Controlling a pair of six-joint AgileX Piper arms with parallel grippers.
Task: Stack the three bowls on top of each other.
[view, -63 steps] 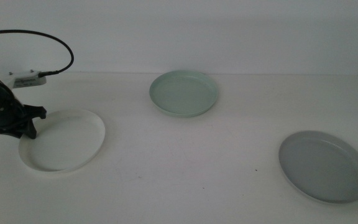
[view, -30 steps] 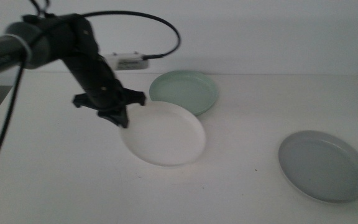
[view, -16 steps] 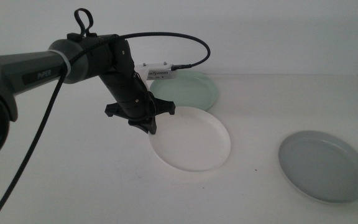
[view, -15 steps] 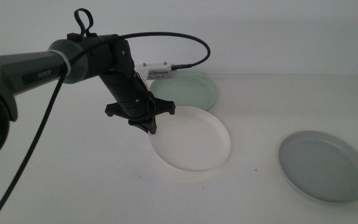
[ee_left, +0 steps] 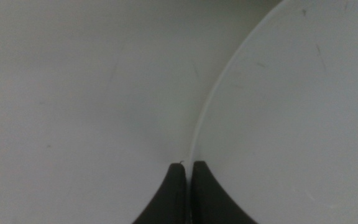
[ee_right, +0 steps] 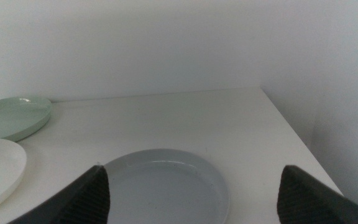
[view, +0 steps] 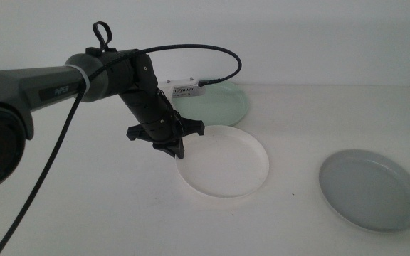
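Left gripper (view: 171, 147) is over the middle of the table (view: 84, 206), its two dark jaws pinched together on the rim of the white bowl (view: 226, 160) at the bowl's left edge. The left wrist view confirms this: jaws closed with the thin white rim caught between them (ee_left: 187, 171), bowl interior to one side, bare tabletop to the other. The white bowl sits just in front of the mint green bowl (view: 223, 102); its far rim is close to the green one, though whether they touch or overlap cannot be told from the middle view. The left arm's cable loop (view: 191, 53) and a small white connector block (view: 182, 89) hang over the green bowl's far-left part.

Grey bowl (view: 371, 188) lies alone near the table's right front corner, well apart from the other two (nothing on or in it).

Right gripper (ee_right: 191, 186) waits raised at the right side, jaws spread wide, the grey bowl (ee_right: 160, 180) directly ahead between them.
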